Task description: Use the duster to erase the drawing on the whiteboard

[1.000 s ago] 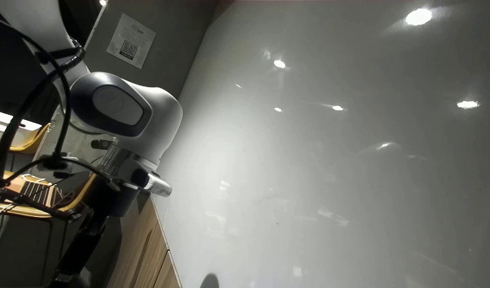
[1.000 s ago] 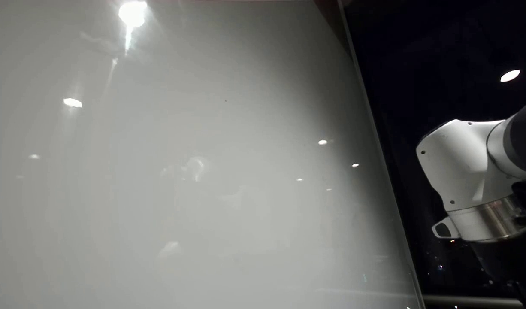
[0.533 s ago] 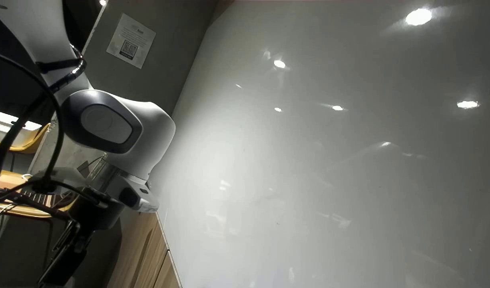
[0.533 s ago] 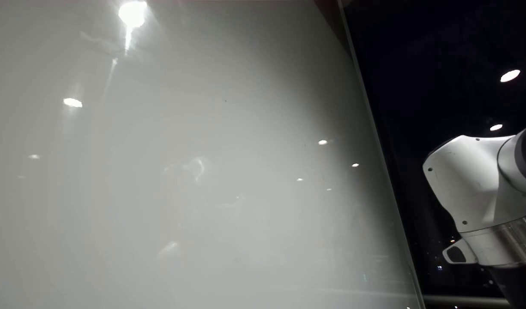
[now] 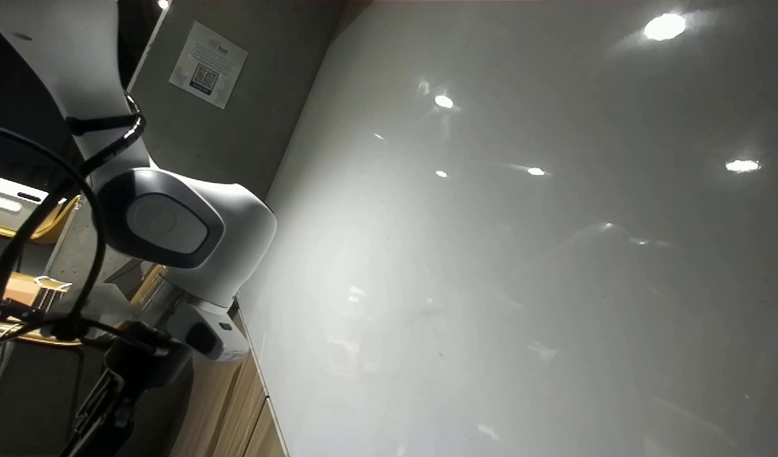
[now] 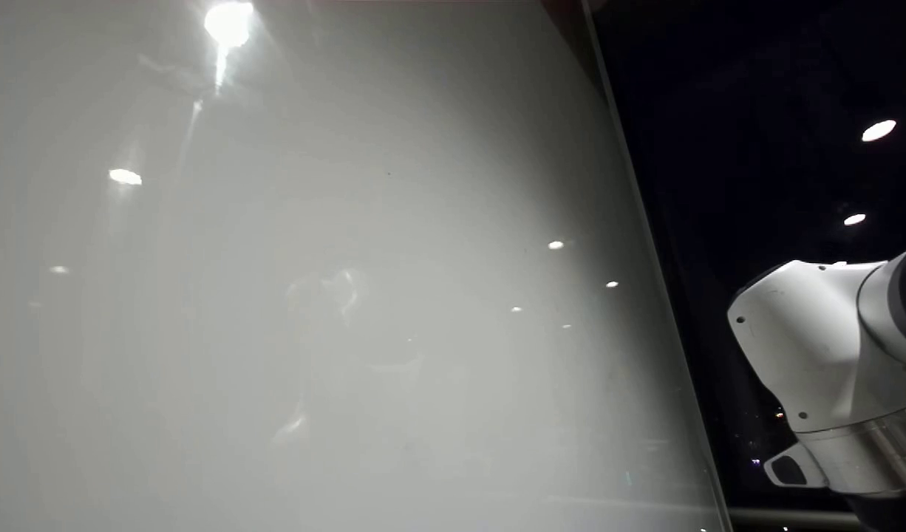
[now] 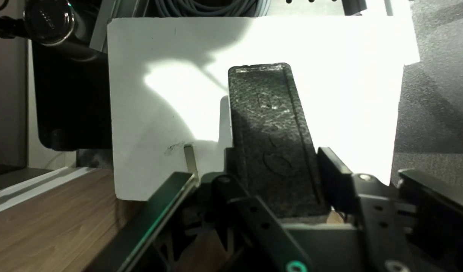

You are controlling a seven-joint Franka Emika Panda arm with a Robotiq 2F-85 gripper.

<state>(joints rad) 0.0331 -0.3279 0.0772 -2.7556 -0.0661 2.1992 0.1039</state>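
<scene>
The hand is pinched on the duster near its 6 o'clock end in the wrist view; the rest sticks out toward 12, over a flat white thing. Pushing it on the whiteboard could make it twist or slip, I think, because just one end is held. I can't see the drawing, so it might rub the wrong spot. I count one hand, one duster, one whiteboard, one flat white thing, and one paper sign toward 10 o'clock in an exterior view.
</scene>
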